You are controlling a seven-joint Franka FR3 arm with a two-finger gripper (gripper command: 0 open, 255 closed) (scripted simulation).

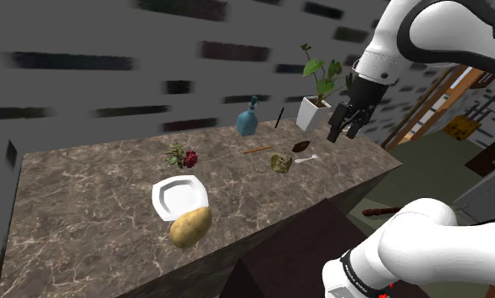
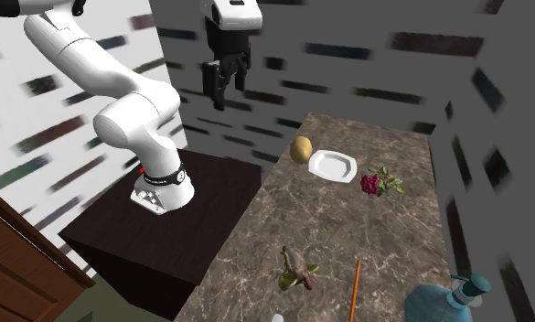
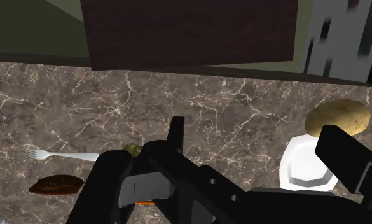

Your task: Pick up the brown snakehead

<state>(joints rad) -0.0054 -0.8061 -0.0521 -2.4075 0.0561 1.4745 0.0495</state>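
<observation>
The snakehead point(image 1: 280, 162) is a small olive-brown lumpy fish lying on the dark marble counter point(image 1: 85, 212), toward the shoulder view's right end. In the second exterior view the snakehead point(image 2: 294, 270) lies near the counter's front edge, its fins showing. My black gripper point(image 1: 343, 127) hangs open, high above the counter and off to the right of the fish. The gripper point(image 2: 221, 87) has nothing between its fingers. In the wrist view the gripper point(image 3: 251, 137) hides most of the snakehead point(image 3: 132, 150); a small olive bit peeks out beside the left finger point(image 3: 177, 135).
A flat dark brown piece point(image 1: 303, 146) and a white fork point(image 1: 309, 158) lie beside the fish. An orange pencil point(image 1: 258, 150), blue bottle point(image 1: 248, 121), potted plant point(image 1: 315, 106), rose point(image 1: 183, 157), white plate point(image 1: 179, 195) and potato point(image 1: 190, 226) share the counter.
</observation>
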